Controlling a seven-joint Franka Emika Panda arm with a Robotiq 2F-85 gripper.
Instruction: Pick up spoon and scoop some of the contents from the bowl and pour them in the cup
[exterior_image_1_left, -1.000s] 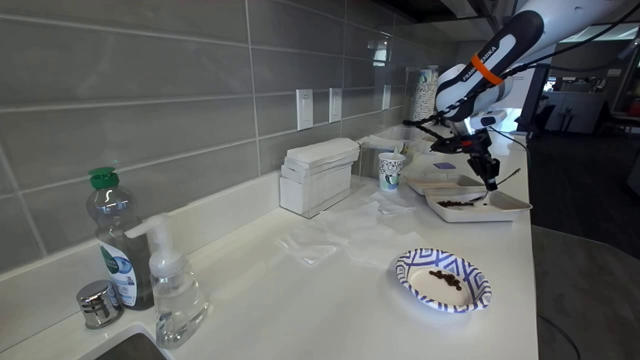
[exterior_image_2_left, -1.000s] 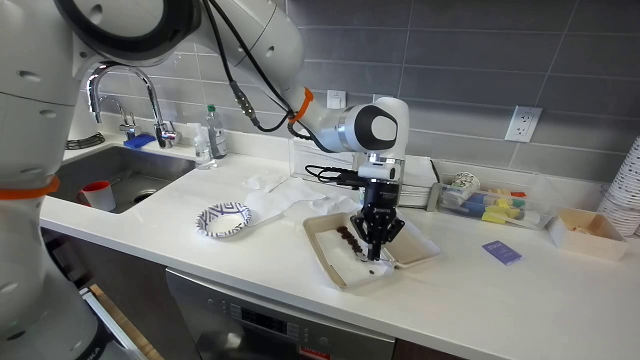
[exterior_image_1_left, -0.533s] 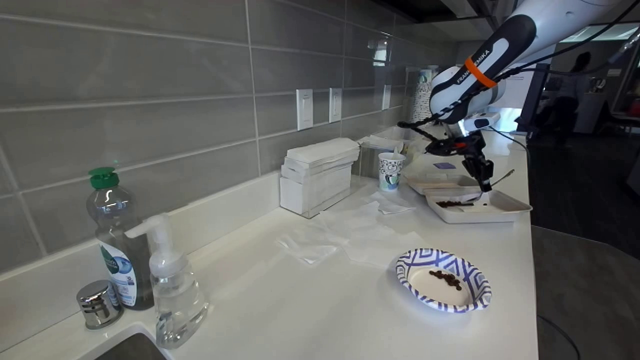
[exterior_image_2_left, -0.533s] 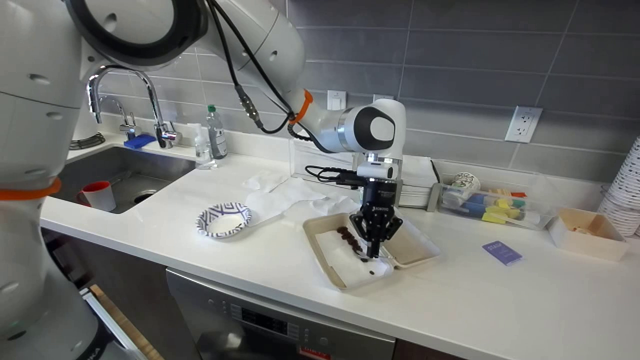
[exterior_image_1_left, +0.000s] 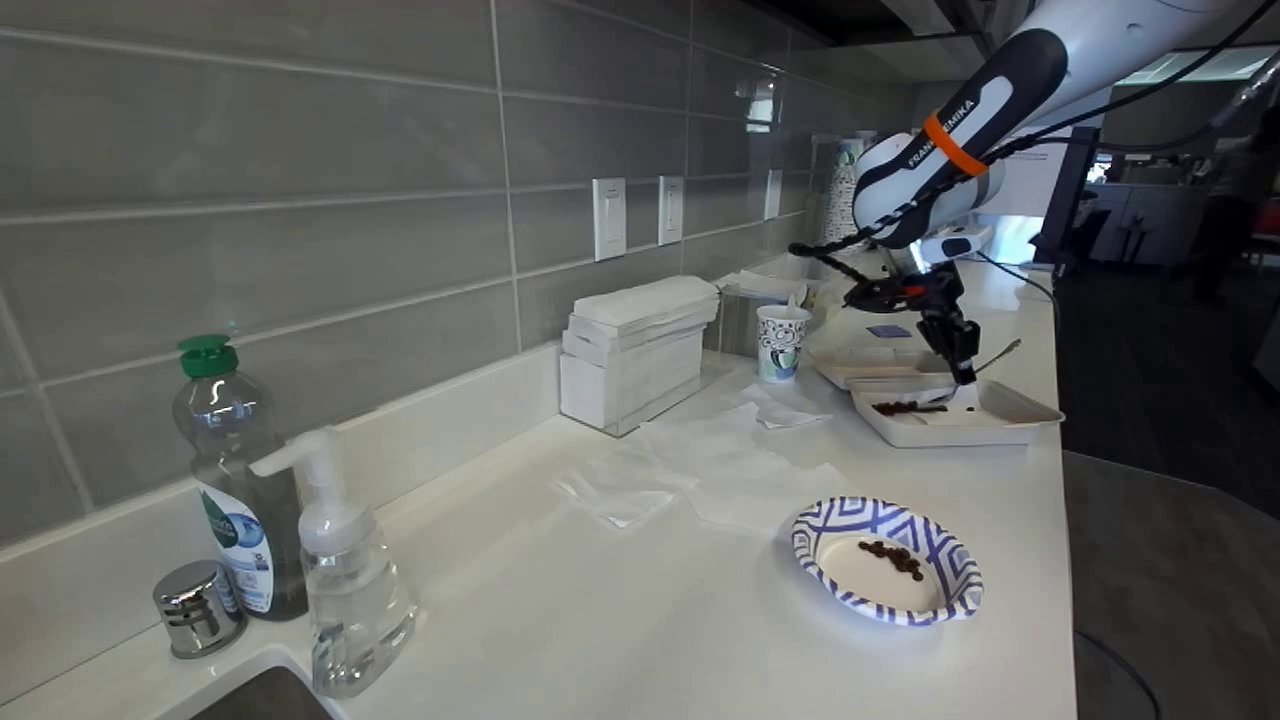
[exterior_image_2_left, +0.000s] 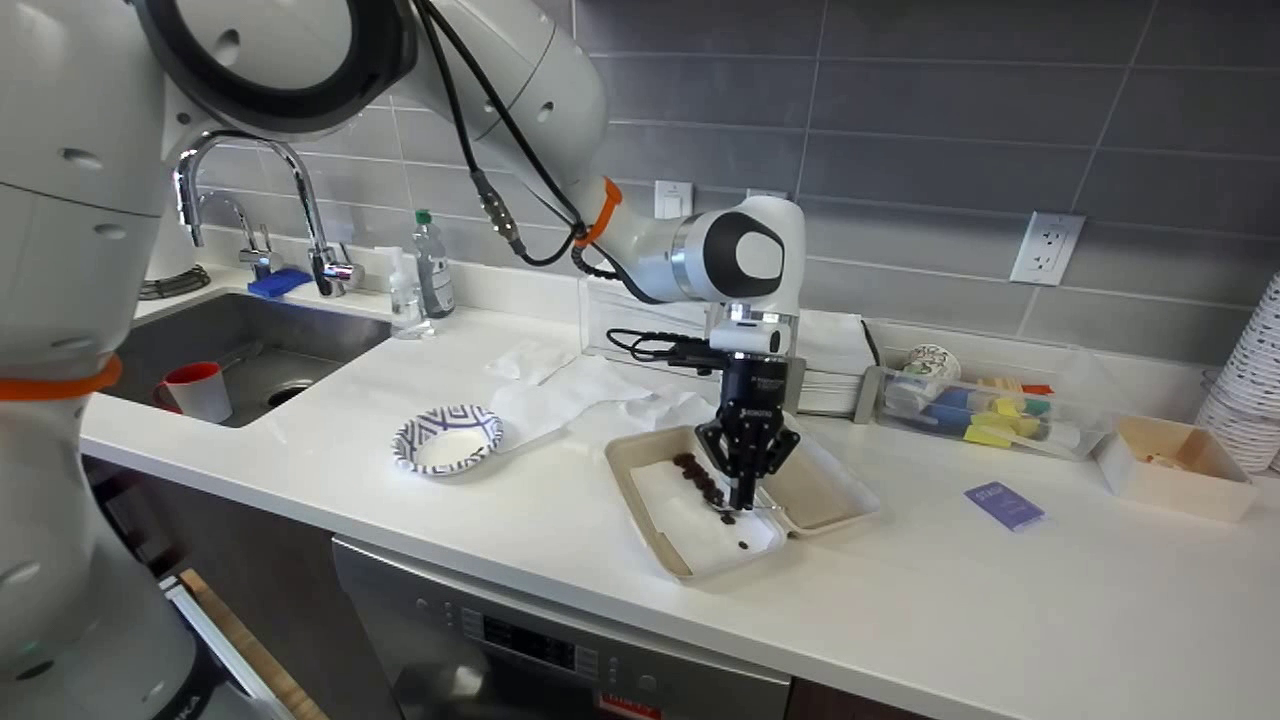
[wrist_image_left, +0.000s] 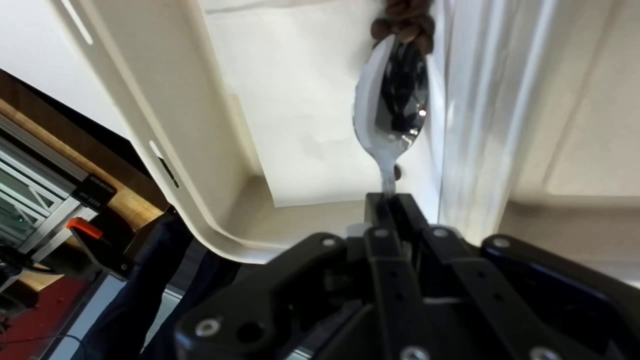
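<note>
Clamping the spoon (wrist_image_left: 392, 107) in our end effector (wrist_image_left: 391, 201), the white dish (wrist_image_left: 195, 100) beneath it, we have edged the spoon's tip to the brown bits (wrist_image_left: 407, 22) just ahead, so scooping can likely begin.

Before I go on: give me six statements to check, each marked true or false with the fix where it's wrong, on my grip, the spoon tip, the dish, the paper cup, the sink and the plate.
1. The fingers are shut on the spoon. True.
2. The spoon's tip points away from the brown bits. False: in the wrist view its tip meets the brown bits.
3. The square white dish stands open. True.
4. The paper cup lies on its side. False: the paper cup stands upright on the counter.
5. A red-and-white mug is in the sink. True.
6. The blue-and-white plate sits inside the dish. False: the blue-and-white plate rests on the counter, apart from the dish.
</note>
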